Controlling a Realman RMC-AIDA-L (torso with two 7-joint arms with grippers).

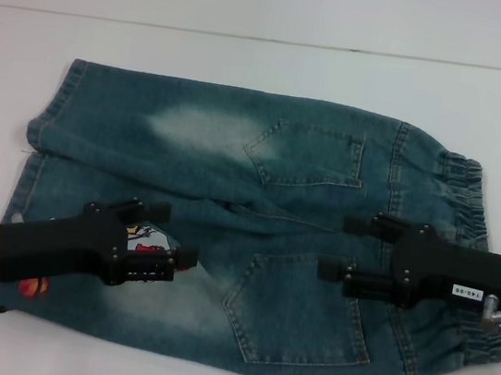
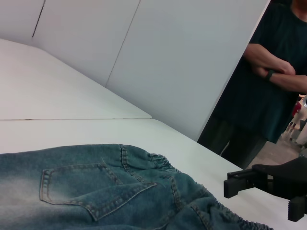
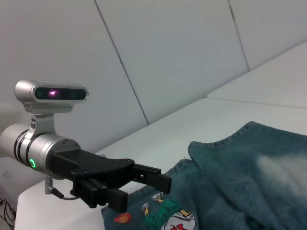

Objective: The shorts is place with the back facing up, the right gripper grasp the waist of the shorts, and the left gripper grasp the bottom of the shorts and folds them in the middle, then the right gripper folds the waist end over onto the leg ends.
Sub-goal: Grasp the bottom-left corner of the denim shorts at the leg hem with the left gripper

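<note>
Grippers: left (image 1: 174, 233) and right (image 1: 347, 247), both open above flat shorts (image 1: 265, 152); nothing grasped, folds pending.

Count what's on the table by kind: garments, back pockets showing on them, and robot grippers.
Denim shorts: 1
Back pockets: 2, one farther and one nearer
Grippers: 2, the left gripper over the cartoon patch end and the right gripper near the ruffled waist, both with jaws open
Total: 5
</note>
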